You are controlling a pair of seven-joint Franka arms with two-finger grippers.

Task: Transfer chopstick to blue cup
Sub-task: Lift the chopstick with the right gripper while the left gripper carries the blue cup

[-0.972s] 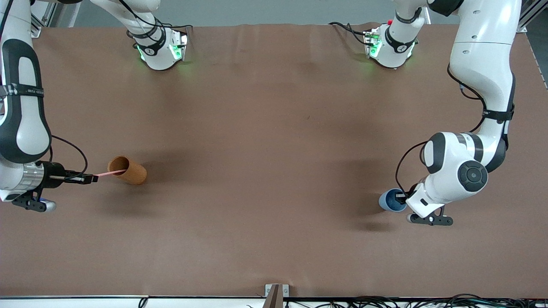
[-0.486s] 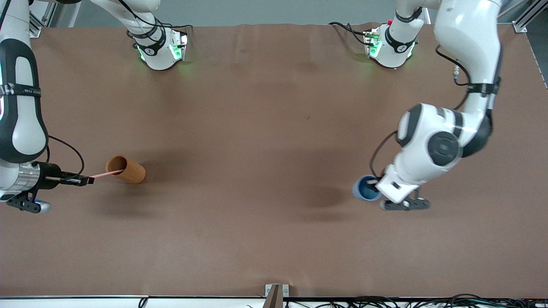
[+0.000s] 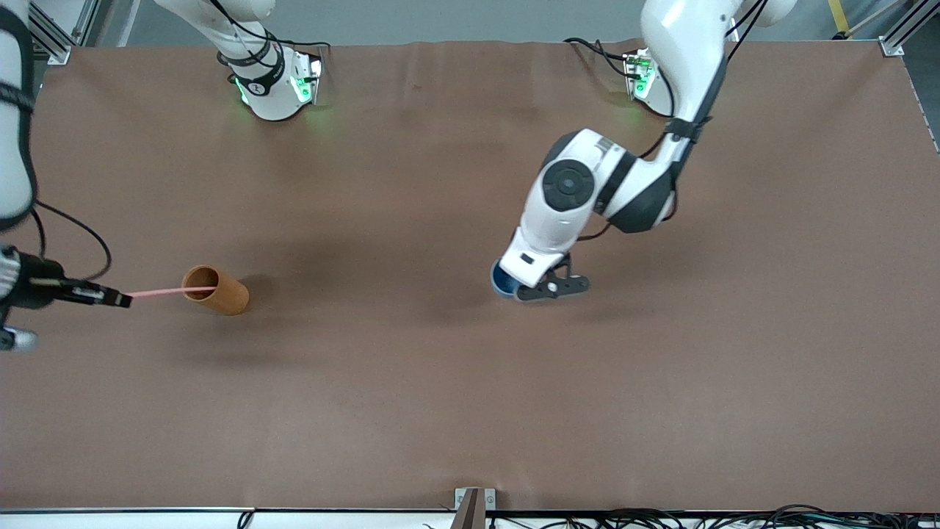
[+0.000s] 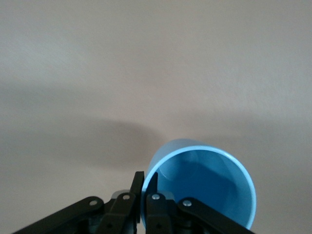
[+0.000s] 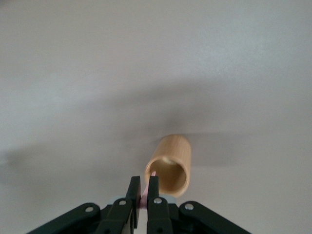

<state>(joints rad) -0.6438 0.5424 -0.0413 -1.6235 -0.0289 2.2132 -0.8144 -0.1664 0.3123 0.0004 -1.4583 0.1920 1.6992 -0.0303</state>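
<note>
My right gripper (image 3: 123, 299) is shut on one end of the thin pale pink chopstick (image 3: 158, 292) near the right arm's end of the table. The stick's other end sits inside the orange-brown cup (image 3: 217, 290), which stands upright on the table. In the right wrist view the gripper (image 5: 144, 187) pinches the chopstick (image 5: 153, 174) in front of the cup's mouth (image 5: 168, 168). My left gripper (image 3: 514, 288) is shut on the rim of the blue cup (image 3: 498, 281), held over the table's middle, mostly hidden under the wrist. In the left wrist view the gripper (image 4: 145, 183) clamps the cup's wall (image 4: 204, 187).
The brown table cover (image 3: 411, 382) is bare apart from the two cups. Both arm bases (image 3: 275, 88) stand along the edge farthest from the front camera. Cables (image 3: 661, 518) run along the edge nearest that camera.
My left arm has carried the blue cup from the left arm's end toward the table's middle. My right gripper has risen, pulling more of the chopstick out of the orange-brown cup.
</note>
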